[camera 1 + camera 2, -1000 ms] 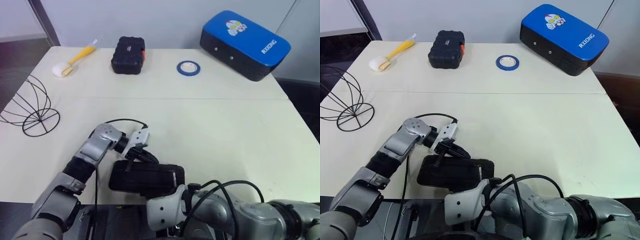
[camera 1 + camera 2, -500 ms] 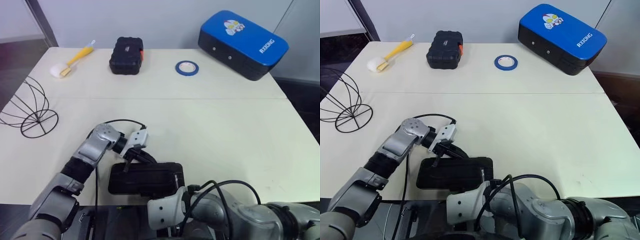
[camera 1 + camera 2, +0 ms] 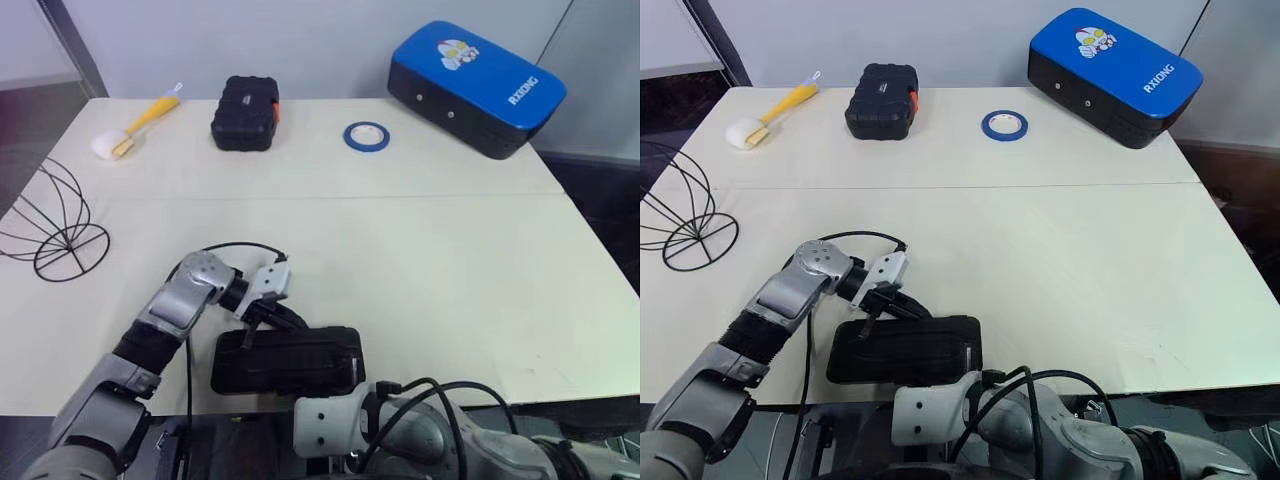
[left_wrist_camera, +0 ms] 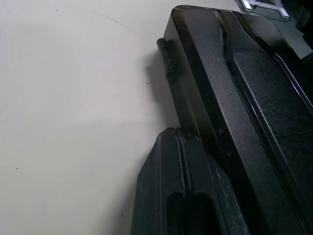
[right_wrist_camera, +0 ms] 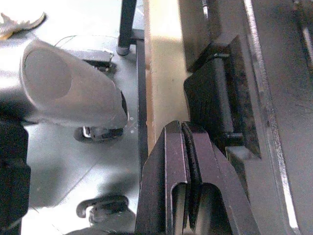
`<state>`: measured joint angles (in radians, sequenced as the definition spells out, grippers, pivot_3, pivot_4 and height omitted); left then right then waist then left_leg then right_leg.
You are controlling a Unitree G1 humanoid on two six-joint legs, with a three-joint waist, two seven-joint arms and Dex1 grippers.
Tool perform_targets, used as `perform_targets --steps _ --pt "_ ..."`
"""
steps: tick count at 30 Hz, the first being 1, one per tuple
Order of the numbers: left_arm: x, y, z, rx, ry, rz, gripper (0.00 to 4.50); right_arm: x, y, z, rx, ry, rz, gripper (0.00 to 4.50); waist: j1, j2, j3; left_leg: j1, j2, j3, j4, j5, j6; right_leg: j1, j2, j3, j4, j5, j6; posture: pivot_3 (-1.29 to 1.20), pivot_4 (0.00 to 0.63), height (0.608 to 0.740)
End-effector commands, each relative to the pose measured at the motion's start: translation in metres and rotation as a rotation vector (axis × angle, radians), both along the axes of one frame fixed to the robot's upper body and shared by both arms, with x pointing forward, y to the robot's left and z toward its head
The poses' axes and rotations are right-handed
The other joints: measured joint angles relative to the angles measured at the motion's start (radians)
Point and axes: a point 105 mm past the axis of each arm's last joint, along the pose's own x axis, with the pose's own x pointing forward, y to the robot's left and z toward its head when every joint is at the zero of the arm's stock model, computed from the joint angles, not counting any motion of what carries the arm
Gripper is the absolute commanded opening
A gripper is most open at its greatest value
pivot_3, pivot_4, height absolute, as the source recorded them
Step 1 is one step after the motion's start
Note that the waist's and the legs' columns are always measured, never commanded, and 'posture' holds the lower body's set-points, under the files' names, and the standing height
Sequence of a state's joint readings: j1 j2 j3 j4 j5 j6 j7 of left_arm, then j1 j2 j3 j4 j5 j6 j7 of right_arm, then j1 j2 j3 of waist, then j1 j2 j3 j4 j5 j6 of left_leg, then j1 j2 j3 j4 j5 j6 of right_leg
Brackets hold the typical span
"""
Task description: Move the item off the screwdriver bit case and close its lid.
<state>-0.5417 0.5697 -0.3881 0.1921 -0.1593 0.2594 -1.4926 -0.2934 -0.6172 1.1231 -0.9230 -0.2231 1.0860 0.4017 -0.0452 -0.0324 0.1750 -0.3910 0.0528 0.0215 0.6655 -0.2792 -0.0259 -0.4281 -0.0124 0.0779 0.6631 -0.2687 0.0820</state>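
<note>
The black screwdriver bit case [image 3: 288,360] lies flat at the table's front edge with its lid down and nothing on top of it. My left gripper [image 3: 262,322] is shut, and its fingertips [image 4: 176,133] rest against the case's far long side, close to the hinge pin [image 4: 165,54]. My right gripper [image 5: 183,126] is shut too. It sits at the table's front edge, angled down at the case's latch [image 5: 215,98] on the near side.
At the back of the table are a second black case with an orange latch [image 3: 244,112], a blue tape roll [image 3: 366,136], a big blue box [image 3: 475,72] and a yellow-handled brush [image 3: 135,124]. A wire basket frame [image 3: 55,225] stands at the left edge.
The whole picture has shifted a little. My right arm has sunk lower in front of the table edge. The left gripper stays at the case's far side.
</note>
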Motion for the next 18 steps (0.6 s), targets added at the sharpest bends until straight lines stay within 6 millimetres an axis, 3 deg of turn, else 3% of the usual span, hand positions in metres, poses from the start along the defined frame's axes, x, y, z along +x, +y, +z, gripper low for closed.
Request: perform_targets --steps 1,13,17,18 --pt "-0.022 -0.014 -0.012 0.000 0.067 -0.093 0.00 0.038 -0.015 -0.006 -0.052 -0.090 -0.207 0.06 -0.001 0.000 0.000 0.000 0.000 0.000 0.000 0.000 0.000 0.000 0.000 0.000 0.000 0.000 0.000 0.00 0.150 0.737" --pt "-0.032 -0.021 -0.016 -0.012 0.093 -0.095 0.00 0.067 -0.025 -0.003 0.010 -0.115 -0.411 0.06 -0.001 0.000 -0.002 0.002 0.000 -0.002 0.000 0.000 0.000 0.001 0.002 0.000 0.000 0.001 -0.002 0.00 0.150 0.737" --pt "-0.024 -0.021 -0.018 -0.005 0.077 -0.074 0.00 0.056 -0.032 -0.012 -0.004 -0.051 -0.382 0.06 0.000 0.001 -0.002 0.002 0.000 -0.002 0.000 0.000 0.000 0.001 0.002 0.000 0.000 0.001 -0.002 0.00 0.150 0.737" --pt "-0.019 -0.018 -0.018 -0.002 0.065 -0.061 0.25 0.048 -0.032 -0.015 0.011 -0.001 -0.376 0.29 0.001 0.001 -0.003 0.002 0.000 -0.002 0.000 0.000 0.000 0.001 0.002 0.000 0.000 0.001 -0.002 0.00 0.150 0.737"
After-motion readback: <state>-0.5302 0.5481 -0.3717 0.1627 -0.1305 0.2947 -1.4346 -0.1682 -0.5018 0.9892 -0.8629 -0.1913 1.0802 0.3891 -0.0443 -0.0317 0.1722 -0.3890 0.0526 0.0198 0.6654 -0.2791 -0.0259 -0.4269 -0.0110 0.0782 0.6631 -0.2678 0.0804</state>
